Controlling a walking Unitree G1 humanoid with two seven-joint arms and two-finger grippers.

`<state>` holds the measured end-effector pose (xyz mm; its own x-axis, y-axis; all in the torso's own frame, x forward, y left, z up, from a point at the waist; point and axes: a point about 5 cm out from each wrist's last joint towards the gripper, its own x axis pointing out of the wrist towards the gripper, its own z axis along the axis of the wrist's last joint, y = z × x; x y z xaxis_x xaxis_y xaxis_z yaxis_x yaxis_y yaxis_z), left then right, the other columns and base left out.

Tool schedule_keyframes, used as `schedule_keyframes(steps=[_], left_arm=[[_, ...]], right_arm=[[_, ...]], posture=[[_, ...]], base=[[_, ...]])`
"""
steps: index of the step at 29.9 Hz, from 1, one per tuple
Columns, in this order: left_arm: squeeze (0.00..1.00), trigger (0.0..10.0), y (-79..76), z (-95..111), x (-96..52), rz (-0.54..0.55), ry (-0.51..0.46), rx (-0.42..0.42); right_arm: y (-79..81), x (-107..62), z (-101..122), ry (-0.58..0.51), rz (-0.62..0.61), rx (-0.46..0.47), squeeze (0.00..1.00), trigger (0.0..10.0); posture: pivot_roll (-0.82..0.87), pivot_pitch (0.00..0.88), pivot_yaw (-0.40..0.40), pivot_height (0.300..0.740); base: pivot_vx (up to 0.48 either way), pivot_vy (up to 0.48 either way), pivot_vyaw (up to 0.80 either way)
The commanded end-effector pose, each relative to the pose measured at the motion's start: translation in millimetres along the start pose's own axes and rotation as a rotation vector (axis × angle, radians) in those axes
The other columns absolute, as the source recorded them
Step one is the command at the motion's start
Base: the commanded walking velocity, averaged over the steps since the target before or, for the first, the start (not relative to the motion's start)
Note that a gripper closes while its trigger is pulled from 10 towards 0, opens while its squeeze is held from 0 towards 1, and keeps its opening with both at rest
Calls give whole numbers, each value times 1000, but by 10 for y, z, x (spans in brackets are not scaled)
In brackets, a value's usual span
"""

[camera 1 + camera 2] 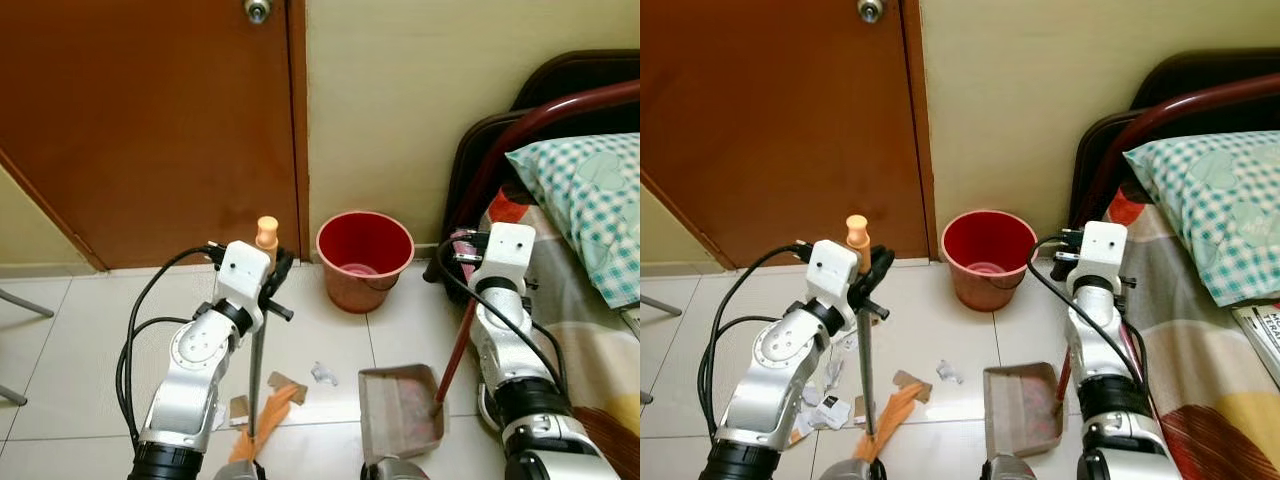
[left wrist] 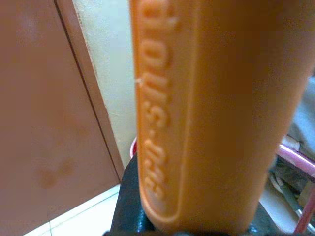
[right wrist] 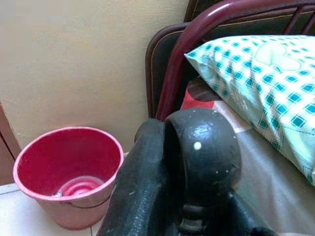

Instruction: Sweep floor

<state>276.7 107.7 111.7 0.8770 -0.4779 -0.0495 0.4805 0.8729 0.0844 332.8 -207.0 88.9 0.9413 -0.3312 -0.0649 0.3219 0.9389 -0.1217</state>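
The left gripper (image 1: pixel 272 272) is clamped on the broom (image 1: pixel 256 370) near its orange top; short strokes toward 3 o'clock should push the paper scraps (image 1: pixel 323 373) into the dustpan (image 1: pixel 400 410). The broom stands nearly upright, bristles down at 6 o'clock. The right gripper (image 1: pixel 462 258) grips the dustpan's handle; keep the pan flat.

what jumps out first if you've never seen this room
The red bucket against the wall beside the brown door. In front of it, the left gripper holds a broom upright over paper scraps, and the right gripper holds a dustpan on the tiles by the bed.
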Motion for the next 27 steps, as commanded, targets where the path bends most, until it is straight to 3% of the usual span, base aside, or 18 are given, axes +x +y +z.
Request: schedule_keyframes(steps=[1, 6, 10, 14, 19, 27], left_arm=[[0, 10000, -195, 93, 93, -27, -63, -139], [0, 10000, -310, 258, 223, -39, -147, -153], [0, 10000, -303, 382, 278, -9, -218, -122], [0, 10000, -186, 486, 265, 59, -281, 38], [0, 10000, 38, 551, 223, 211, -329, 117], [0, 10000, 203, 549, 200, 266, -321, 155]], right_arm=[[119, 24, 100, -42, 15, 5, 0, 10000], [234, 12, 109, -44, 43, 26, 0, 10000], [269, -4, 104, -46, 55, 33, 0, 10000], [256, -17, 57, -37, 55, 31, 0, 10000], [246, -19, 36, -30, 58, 32, 0, 10000], [246, -14, 29, -26, 69, 31, 0, 10000]], posture=[[25, 91, -6, 740], [19, 87, -11, 740], [14, 85, -12, 740], [9, 81, -13, 740], [10, 78, -16, 740], [11, 75, -25, 740]], base=[[0, 0, 0], [0, 0, 0], [0, 0, 0], [0, 0, 0], [0, 0, 0], [0, 0, 0]])
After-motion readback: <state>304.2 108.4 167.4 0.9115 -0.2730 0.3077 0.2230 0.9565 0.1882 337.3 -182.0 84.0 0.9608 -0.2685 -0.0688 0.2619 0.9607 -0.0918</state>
